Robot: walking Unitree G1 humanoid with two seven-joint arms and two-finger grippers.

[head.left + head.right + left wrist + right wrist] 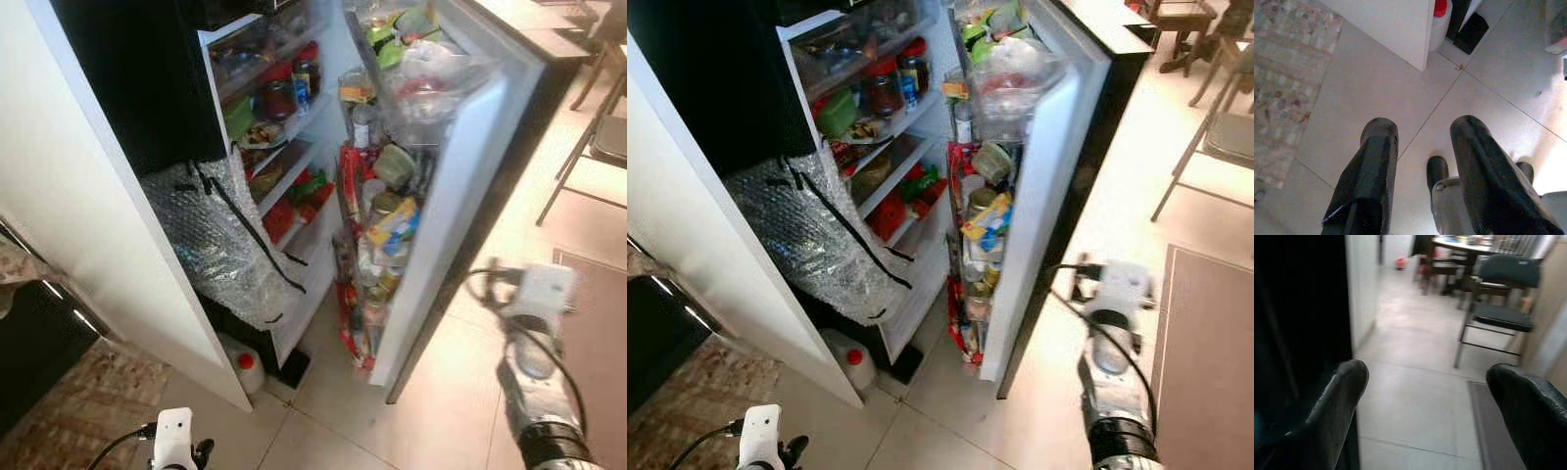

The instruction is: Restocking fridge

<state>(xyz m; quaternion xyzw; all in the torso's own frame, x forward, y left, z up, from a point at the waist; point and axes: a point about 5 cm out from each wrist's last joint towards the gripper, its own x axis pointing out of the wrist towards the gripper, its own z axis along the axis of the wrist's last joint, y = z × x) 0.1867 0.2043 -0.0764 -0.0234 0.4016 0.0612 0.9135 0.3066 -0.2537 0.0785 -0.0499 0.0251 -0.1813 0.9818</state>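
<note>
The fridge [294, 186] stands open with full door shelves [377, 215], the right claw [1422, 382] is spread and empty near its door, the left claw [1422, 147] spread above the floor tiles [1366, 93].

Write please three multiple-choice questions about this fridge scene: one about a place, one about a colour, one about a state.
1. Where does the white jug stand?
A. on the floor by the fridge's foot
B. on a chair
C. on the top door shelf

2. What colour is the jug's cap?
A. blue
B. red
C. yellow

3. How is the fridge door?
A. shut
B. taken off
C. open, its shelves full

Answers: 1 A, it sits low on the tiles; 2 B, the cap shows red; 3 C, the door is swung out and packed.
</note>
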